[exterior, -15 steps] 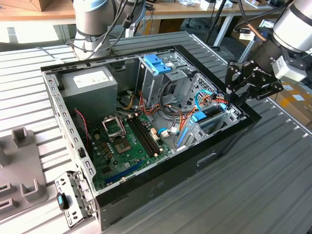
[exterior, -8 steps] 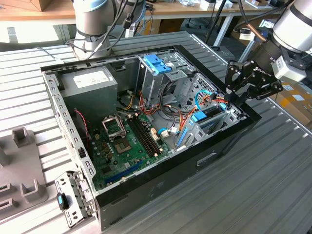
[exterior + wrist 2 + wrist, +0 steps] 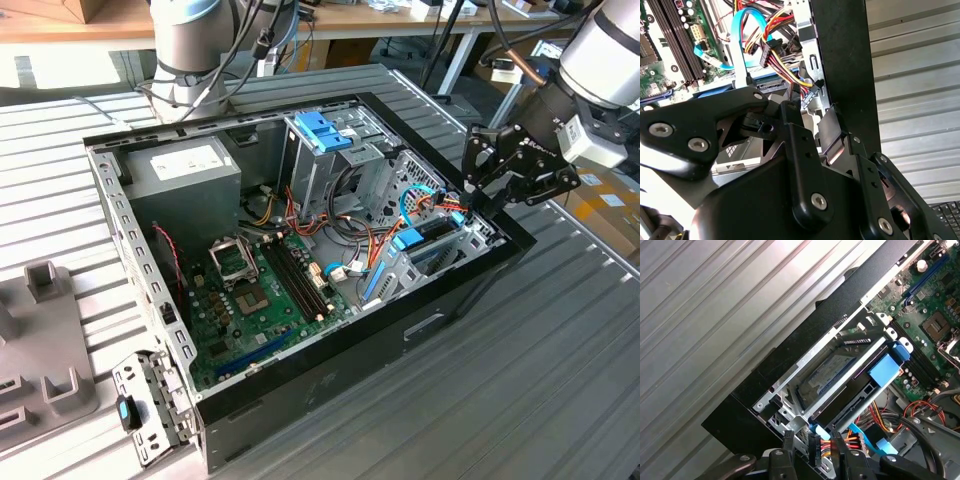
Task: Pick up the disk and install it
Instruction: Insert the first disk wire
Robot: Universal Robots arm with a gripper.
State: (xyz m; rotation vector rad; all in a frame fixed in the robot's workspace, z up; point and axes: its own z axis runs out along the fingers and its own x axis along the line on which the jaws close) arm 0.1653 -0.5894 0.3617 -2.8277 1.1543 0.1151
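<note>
The disk [image 3: 829, 371] lies flat inside the lower metal drive bay at the corner of the open computer case [image 3: 400, 335], its white label with a blue band showing through the bay's opening. A blue latch [image 3: 886, 369] runs across the cage above it. My gripper [image 3: 468, 200] hangs over that corner of the case, at the exterior view's right. Its fingers stand apart on either side of a black cable connector [image 3: 814, 447] with red, yellow and black wires, just beside the bay. The gripper [image 3: 813, 442] [image 3: 811, 117] is open and holds nothing.
Inside the case sit a grey power-supply box [image 3: 185, 175], the green motherboard [image 3: 260, 290] and an upright drive cage with a blue handle [image 3: 322, 130]. Loose blue and coloured cables [image 3: 420, 200] crowd the gripper. A grey fixture [image 3: 40, 330] stands on the ribbed table [image 3: 560, 380].
</note>
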